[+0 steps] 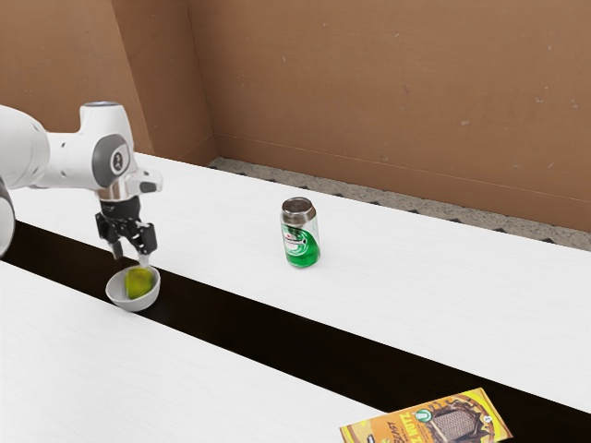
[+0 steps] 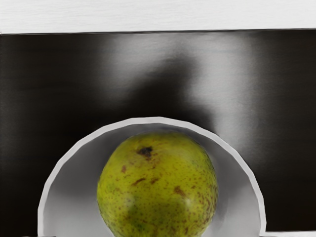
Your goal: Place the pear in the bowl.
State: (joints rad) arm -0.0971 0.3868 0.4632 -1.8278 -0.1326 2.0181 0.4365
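Note:
Just above the bowl, my gripper (image 1: pixel 130 256) stands open, its two fingers apart with no object between them. The green-yellow pear (image 1: pixel 139 282) lies inside the small grey-white bowl (image 1: pixel 117 293), below the fingertips. In the wrist view the speckled pear (image 2: pixel 158 185) rests within the rim of the bowl (image 2: pixel 54 182), with bowl wall around the part of it that shows. The near side of the bowl and the pear's lower end are cut off in that view.
The bowl stands on the black strip (image 1: pixel 277 337) that crosses the white table (image 1: pixel 443 286). A green and silver can (image 1: pixel 300 235) is upright near the middle of the exterior view. A yellow-orange box (image 1: pixel 429 423) lies at that view's lower right.

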